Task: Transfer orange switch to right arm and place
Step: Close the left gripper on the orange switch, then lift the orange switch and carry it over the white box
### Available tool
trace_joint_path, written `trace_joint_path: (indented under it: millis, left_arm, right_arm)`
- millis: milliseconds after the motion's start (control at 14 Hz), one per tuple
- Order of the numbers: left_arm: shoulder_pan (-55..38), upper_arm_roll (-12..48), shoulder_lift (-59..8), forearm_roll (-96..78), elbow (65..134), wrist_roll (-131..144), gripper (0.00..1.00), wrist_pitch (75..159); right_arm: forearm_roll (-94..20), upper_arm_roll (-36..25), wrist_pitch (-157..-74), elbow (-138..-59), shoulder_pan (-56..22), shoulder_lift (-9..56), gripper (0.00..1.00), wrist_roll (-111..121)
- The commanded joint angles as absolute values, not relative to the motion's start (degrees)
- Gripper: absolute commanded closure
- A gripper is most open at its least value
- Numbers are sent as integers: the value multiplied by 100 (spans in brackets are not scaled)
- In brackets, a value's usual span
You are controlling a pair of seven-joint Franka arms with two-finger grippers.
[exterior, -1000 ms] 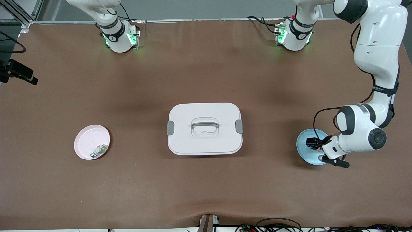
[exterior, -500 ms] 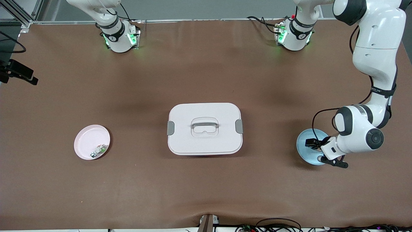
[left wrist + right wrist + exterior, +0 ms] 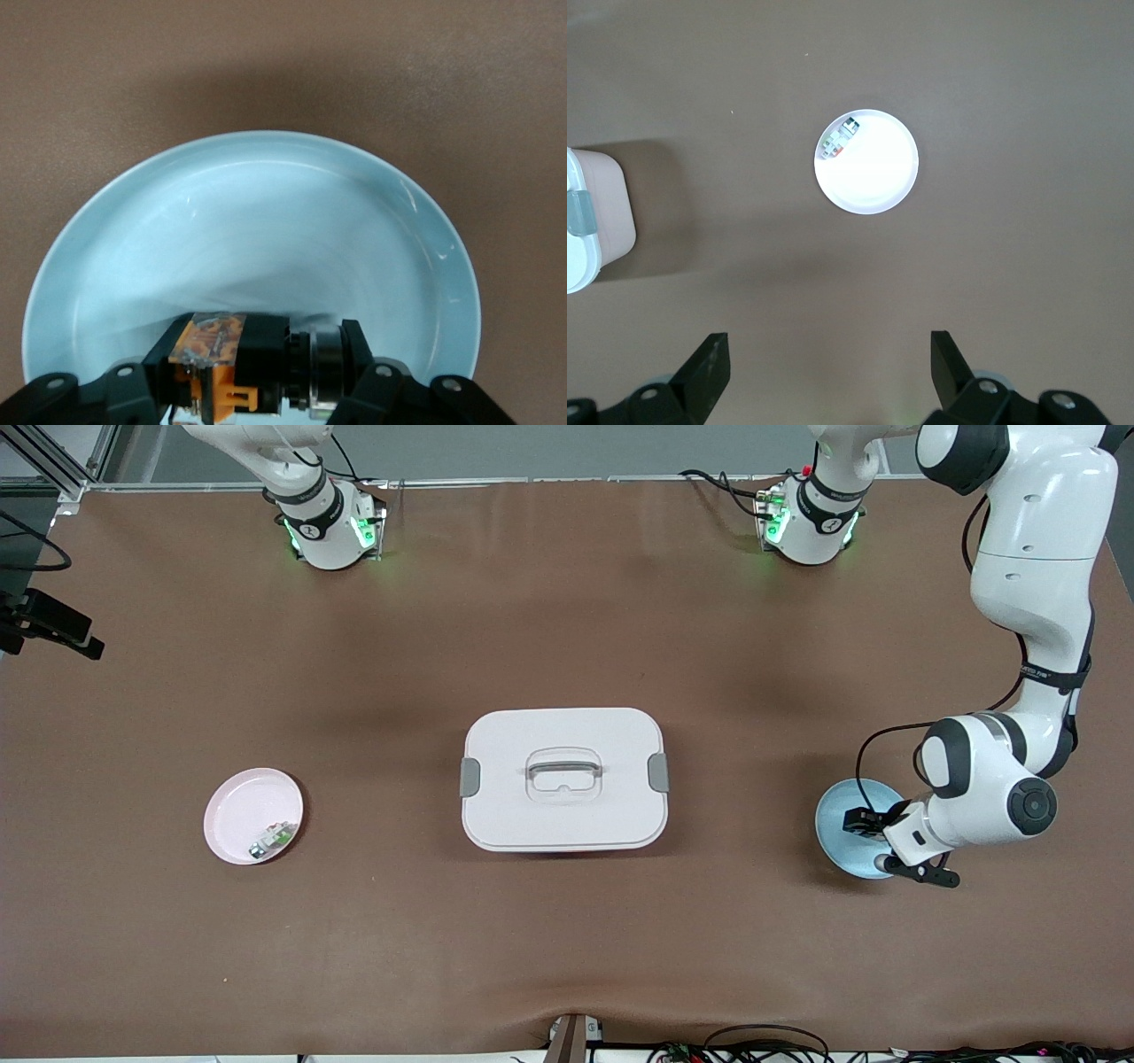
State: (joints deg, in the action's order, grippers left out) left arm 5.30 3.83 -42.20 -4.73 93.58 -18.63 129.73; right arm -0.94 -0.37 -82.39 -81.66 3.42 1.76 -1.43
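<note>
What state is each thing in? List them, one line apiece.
Orange switch: lying in the blue plate, clamped between the left gripper's fingers.
Blue plate: on the table, holding the switch.
Left gripper: shut on the switch, down in the blue plate.
Right gripper: open, waiting high over the table.
White box: lid on.
Pink plate: holds a small green-white part.

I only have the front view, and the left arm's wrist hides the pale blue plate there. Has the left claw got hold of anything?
Observer: Yes. The left wrist view shows the left claw shut on the small orange-and-black push-button switch, down in the pale blue round plate.
Operator: And the right claw? It's at the left edge of my frame.
Observer: The right claw waits open, high above the brown table, with the round pink plate in its camera's sight.
</note>
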Motion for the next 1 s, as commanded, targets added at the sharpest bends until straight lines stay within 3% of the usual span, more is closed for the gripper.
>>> trace_joint_path:
  millis: [0,429,643,929]
  left_arm:
    - [527,440,-4079,-457,9413,-1539,66,12903]
    - [387,343,-3420,-404,9369,-66,66,11858]
    - [387,325,-3340,-404,8966,1332,65,11050]
    - [396,430,-2849,-492,8877,3089,66,10635]
  right_arm:
    - [-105,-9,-8253,-8104,404,176,0,-123]
    - [-141,-9,-8270,-8104,439,176,0,-123]
    - [-44,-9,-8340,-8095,440,176,0,-105]
    - [96,-18,-8358,-8095,448,176,0,-97]
